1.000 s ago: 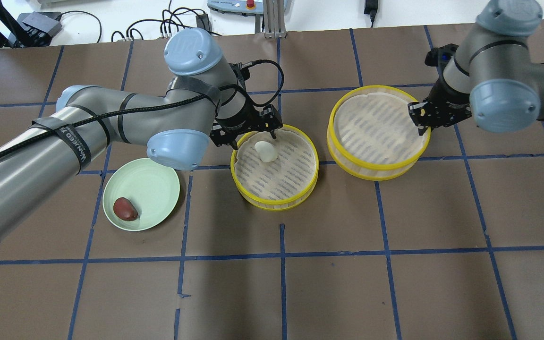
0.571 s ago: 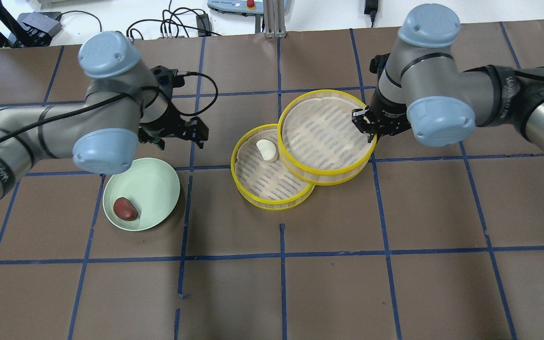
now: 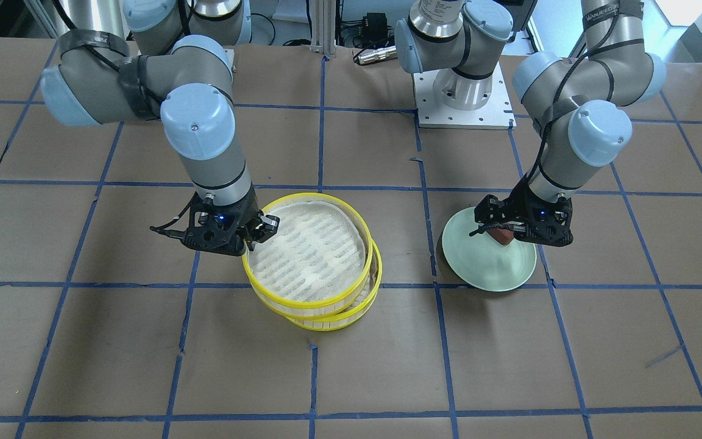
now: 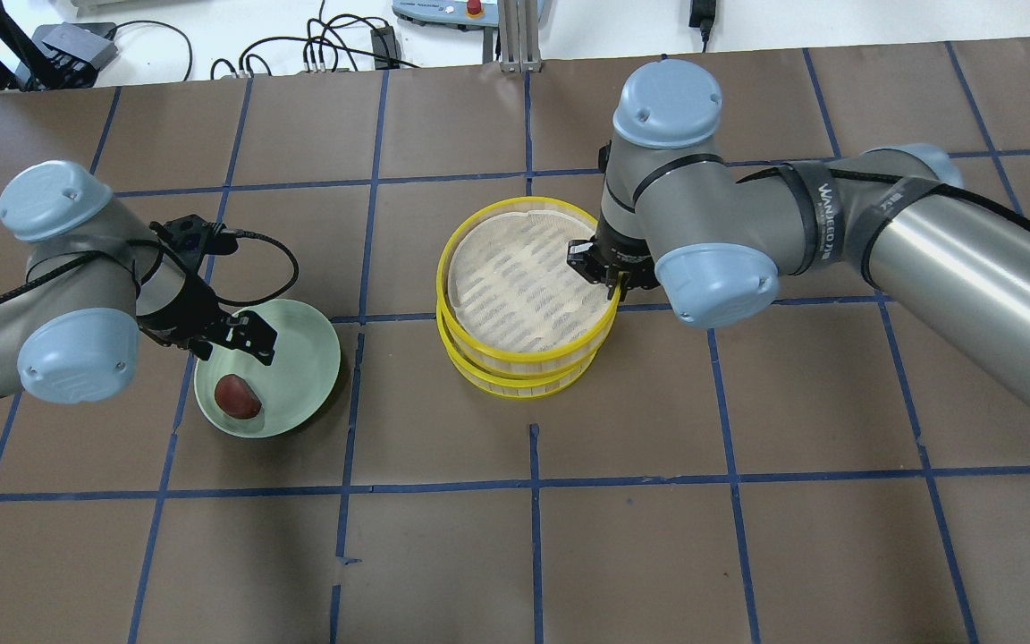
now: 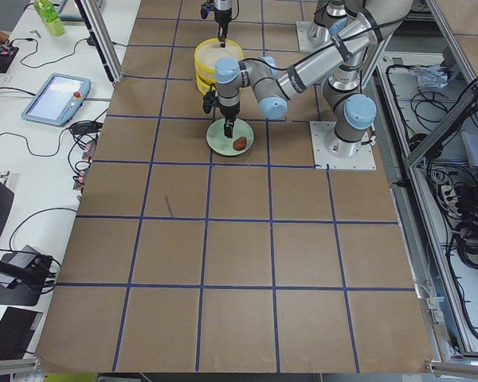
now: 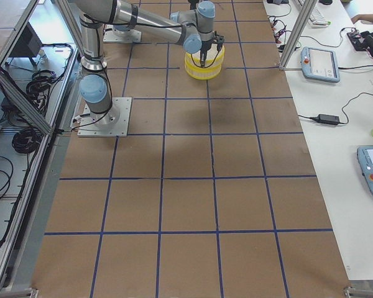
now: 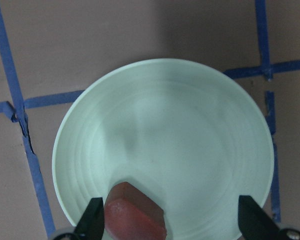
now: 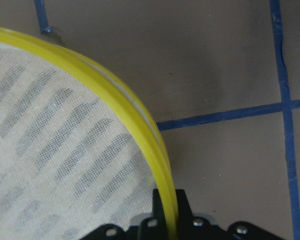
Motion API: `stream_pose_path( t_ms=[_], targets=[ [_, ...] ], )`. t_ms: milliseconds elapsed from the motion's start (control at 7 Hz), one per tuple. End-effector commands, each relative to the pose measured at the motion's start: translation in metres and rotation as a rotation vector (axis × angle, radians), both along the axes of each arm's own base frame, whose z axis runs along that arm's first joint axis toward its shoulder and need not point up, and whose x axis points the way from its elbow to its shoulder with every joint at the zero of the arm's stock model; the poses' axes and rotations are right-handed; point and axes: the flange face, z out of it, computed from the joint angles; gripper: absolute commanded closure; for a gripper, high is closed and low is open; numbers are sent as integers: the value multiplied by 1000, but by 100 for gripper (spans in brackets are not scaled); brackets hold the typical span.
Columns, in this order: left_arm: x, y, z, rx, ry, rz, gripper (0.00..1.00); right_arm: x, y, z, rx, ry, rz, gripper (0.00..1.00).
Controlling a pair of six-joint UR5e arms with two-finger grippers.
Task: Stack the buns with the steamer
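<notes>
Two yellow-rimmed trays sit one over the other near the middle of the table (image 4: 747,537). We see the upper steamer tray (image 4: 506,286) almost lined up with the lower steamer tray (image 4: 515,386), shifted a little toward the far side in the overhead view, so a crescent of the lower one's rim and slatted wall shows on the near side. The front-facing view has the same offset, and there the top tray looks slightly tilted. We can't tell if it is fully seated or partly carried. The right gripper (image 4: 612,279) is clenched on the upper tray's rim at its right edge. The right wrist view shows one finger inside the yellow band and one outside, pinching it. The cloth lining of the top tray is bare. The dark bun (image 4: 236,396) lies on the pale green plate (image 4: 305,344), left of the stack and well apart from it, in the plate's near-left part. The left gripper (image 4: 238,351) hangs over the plate with its jaws spread wide. In the left wrist view the bun (image 7: 135,215) sits between the two fingertips (image 7: 92,220), close against one and well clear of the other. We can't tell whether it touches that finger. Nothing is gripped on that side.
</notes>
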Motion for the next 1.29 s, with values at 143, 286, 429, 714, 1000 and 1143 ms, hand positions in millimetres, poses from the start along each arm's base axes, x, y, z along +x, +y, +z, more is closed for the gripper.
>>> stream_pose_path(
  t_ms=[143,286,429,714,1000,1143],
  targets=[
    [9,6,-26,33,13,-57,49,11,3,-14,11,17,15,94],
    [20,6,-36,53,23,-33,49,12,2,-13,9,15,16,93],
    [23,6,-40,62,28,-28,53,12,1,-16,6,14,14,93],
    [23,6,-40,63,27,-25,72,12,-1,-20,7,15,14,93],
    [16,-1,-18,13,4,10,88,13,-3,-24,4,14,14,90],
    [5,-16,10,-49,-7,71,88,12,-2,-27,8,17,15,53]
  ],
)
